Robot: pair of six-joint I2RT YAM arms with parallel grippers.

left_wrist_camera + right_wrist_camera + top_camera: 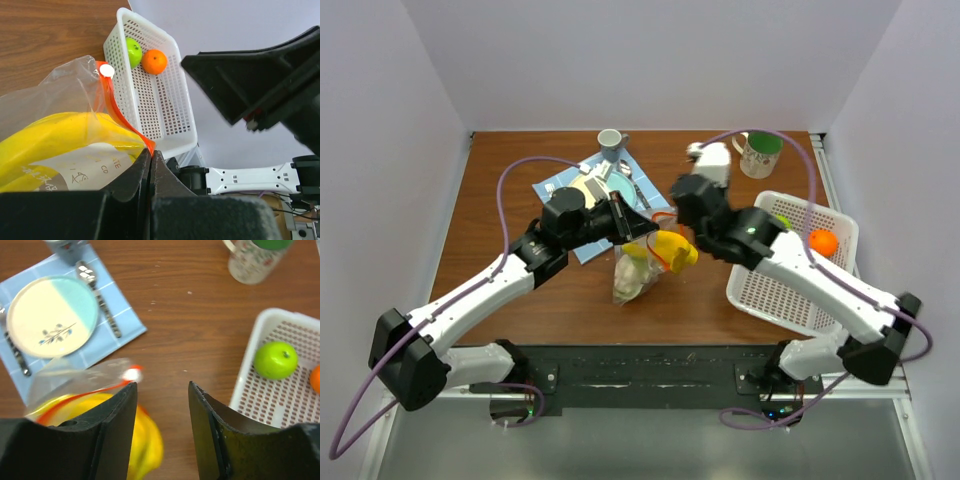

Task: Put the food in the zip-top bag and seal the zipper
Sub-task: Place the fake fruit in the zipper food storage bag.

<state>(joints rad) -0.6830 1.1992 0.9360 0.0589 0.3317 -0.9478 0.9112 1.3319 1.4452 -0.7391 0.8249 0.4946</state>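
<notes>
The clear zip-top bag (632,278) hangs from my left gripper (638,228), which is shut on the bag's orange-red zipper strip (122,120). The left fingertips (150,152) pinch the strip's end. A yellow banana (672,250) lies in the bag's mouth and shows through the plastic in the left wrist view (55,137). Something pale sits lower in the bag. My right gripper (162,387) is open and empty, just right of the banana (147,450) and the zipper's white slider (131,374). A green apple (782,221) and an orange (823,242) lie in the white basket (790,300).
A blue placemat with a plate (592,186), cutlery and a small cup (610,141) lies at the back centre. A mug with a green top (758,155) stands at the back right. The basket fills the right side. Walls close in on three sides.
</notes>
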